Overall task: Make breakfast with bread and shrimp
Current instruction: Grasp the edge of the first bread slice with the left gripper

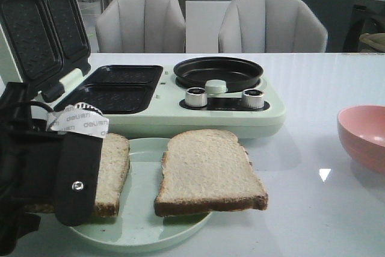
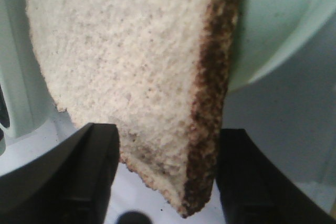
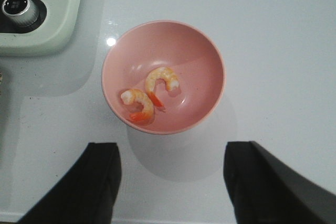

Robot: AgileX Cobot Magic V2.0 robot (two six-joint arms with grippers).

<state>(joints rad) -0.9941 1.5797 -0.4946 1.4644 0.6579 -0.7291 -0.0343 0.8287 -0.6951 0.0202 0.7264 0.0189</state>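
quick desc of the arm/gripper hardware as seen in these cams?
Left gripper: matte black, broad flat fingers. In the front view its black body carries a silver screw and a white tape wrap with grey printed lettering. Right gripper: the same black wedge-shaped fingers.

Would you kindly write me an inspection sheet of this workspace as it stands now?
Surface: white glossy table, reflections only.
Job's things: two bread slices on a pale green plate; two shrimp in a pink bowl.
Clutter: green breakfast maker, lid open, black pan on it.
Grippers: left gripper open, fingers either side of a slice's corner; right gripper open above the bowl.
Cables: black ones by the left arm.
Surroundings: two grey chairs behind the table.
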